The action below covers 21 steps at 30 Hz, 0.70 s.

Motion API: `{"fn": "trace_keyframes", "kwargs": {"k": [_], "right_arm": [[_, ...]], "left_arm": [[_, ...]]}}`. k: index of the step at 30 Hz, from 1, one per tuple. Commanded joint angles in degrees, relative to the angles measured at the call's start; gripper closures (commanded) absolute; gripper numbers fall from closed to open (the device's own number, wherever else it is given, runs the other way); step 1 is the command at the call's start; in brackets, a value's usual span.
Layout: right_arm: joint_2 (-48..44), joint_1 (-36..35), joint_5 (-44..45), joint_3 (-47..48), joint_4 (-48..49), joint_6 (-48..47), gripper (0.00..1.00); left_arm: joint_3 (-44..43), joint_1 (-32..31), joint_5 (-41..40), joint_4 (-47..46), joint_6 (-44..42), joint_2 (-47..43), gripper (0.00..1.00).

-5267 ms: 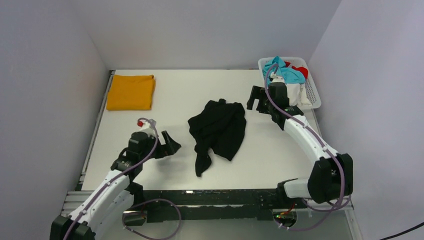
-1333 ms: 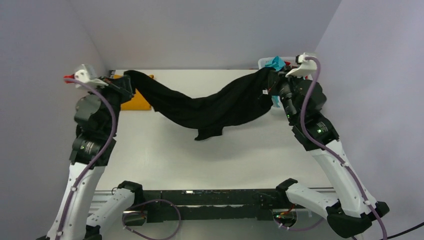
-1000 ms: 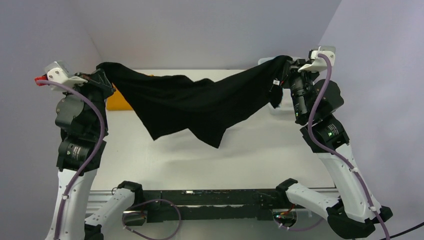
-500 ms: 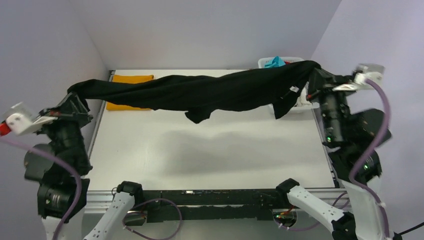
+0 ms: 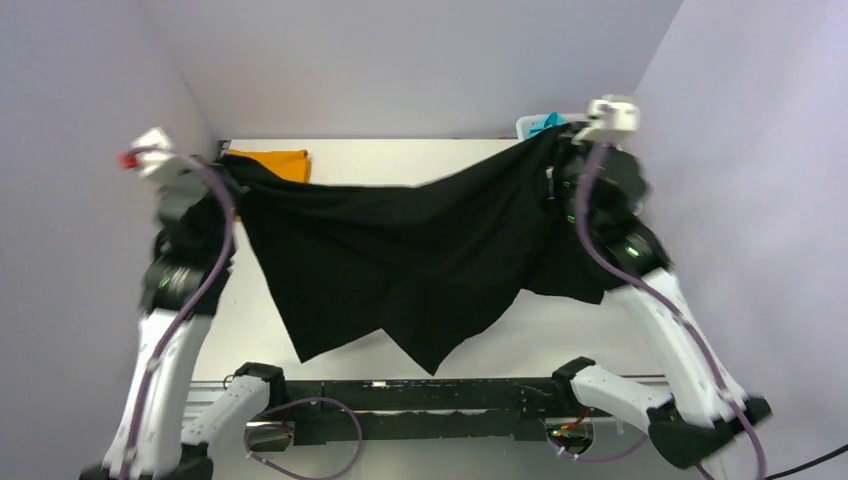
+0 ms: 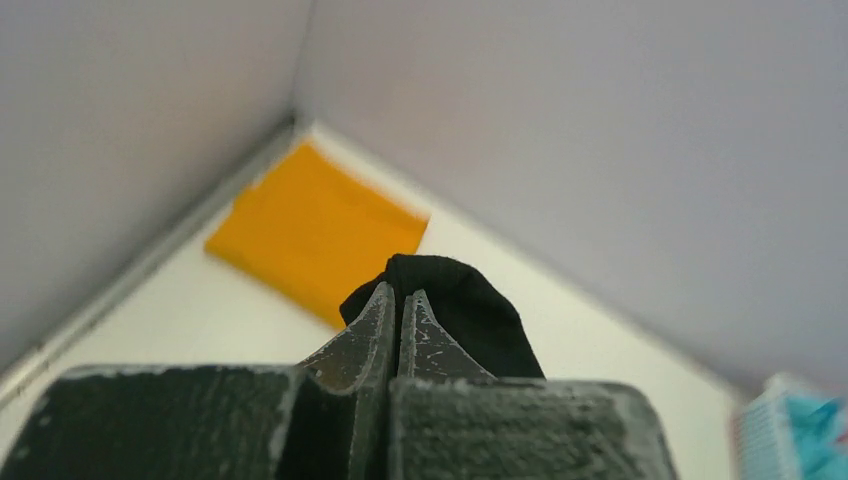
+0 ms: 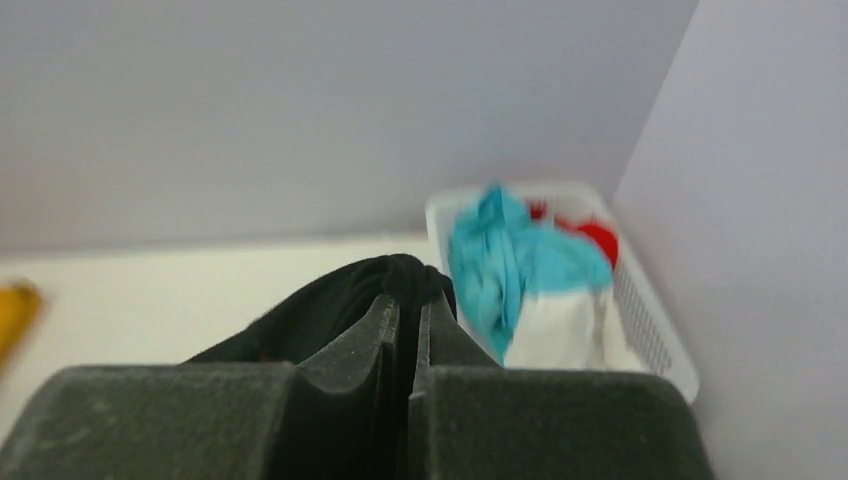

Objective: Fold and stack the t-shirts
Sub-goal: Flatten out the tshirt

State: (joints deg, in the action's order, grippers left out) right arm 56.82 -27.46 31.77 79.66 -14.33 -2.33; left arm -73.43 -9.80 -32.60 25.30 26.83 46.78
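Your left gripper (image 5: 228,168) is clamped shut on one upper corner of the black shirt (image 5: 400,250), up at the far left of the table (image 5: 235,330). In the left wrist view its fingers (image 6: 370,330) meet, with a small tuft of black cloth pinched between them and poking out past the tips. Your right gripper (image 5: 550,152) is likewise closed on the opposite corner, at the far right, just in front of the basket (image 7: 660,345). The right wrist view shows the cloth bunched at the tips there too.

Both arms are raised, and you hold the shirt in the air, spread wide between the two grippers. Its top edge sags a little in the middle. The body hangs down toward the near edge in uneven points, the lowest one near the centre. In the top view it covers most of the table's middle. You cannot tell whether the lower hem touches the table.

The orange shirt (image 5: 283,160) lies folded flat at the far left corner of the table, partly hidden behind the black shirt and near your left gripper. The basket sits at the far right corner and holds a teal cloth (image 7: 500,255), a red cloth (image 7: 598,235) and a white cloth (image 7: 560,330).
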Motion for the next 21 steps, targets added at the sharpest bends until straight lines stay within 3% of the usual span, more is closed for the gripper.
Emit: {"fn": "trace_keyframes", "kwargs": {"k": [1, 2, 3, 5, 6, 9, 15, 18, 21], "right_arm": [[11.78, 4.68, -3.68, -11.81, 3.27, 8.58, 1.00], [14.92, 5.99, -7.23, -14.75, 6.31, 10.44, 0.97], [18.73, 7.06, -10.12, -16.59, 9.09, 11.90, 0.87], [27.21, 8.04, -12.75, -13.54, 6.84, 13.02, 0.46], [30.73, 8.06, -10.71, -10.45, 3.40, 13.89, 0.31], [36.21, 7.52, -5.35, -5.19, -3.05, 14.84, 0.01], [29.89, 4.42, -5.03, -10.33, -8.21, 17.97, 0.00], [25.13, -0.35, -14.70, -15.45, -9.94, 18.55, 0.00], [22.29, -9.73, -29.23, -20.49, -10.46, 17.89, 0.00]], "left_arm": [[12.09, 2.68, 11.68, 1.24, 7.90, 12.72, 1.00], [14.65, 3.35, 15.37, 0.14, 8.84, 16.27, 1.00], [16.43, 4.05, 17.72, -0.56, 9.91, 19.60, 1.00], [18.00, 5.51, 21.77, -1.47, 10.51, 28.32, 1.00], [17.71, 6.12, 23.04, -1.05, 10.63, 31.26, 1.00], [17.15, 6.68, 23.94, -1.68, 9.89, 36.52, 1.00], [19.21, 7.32, 26.42, -4.93, 9.95, 37.01, 1.00], [20.32, 7.34, 26.66, -5.31, 9.83, 36.12, 1.00], [21.38, 7.49, 26.75, -5.65, 9.71, 35.44, 1.00]]}}
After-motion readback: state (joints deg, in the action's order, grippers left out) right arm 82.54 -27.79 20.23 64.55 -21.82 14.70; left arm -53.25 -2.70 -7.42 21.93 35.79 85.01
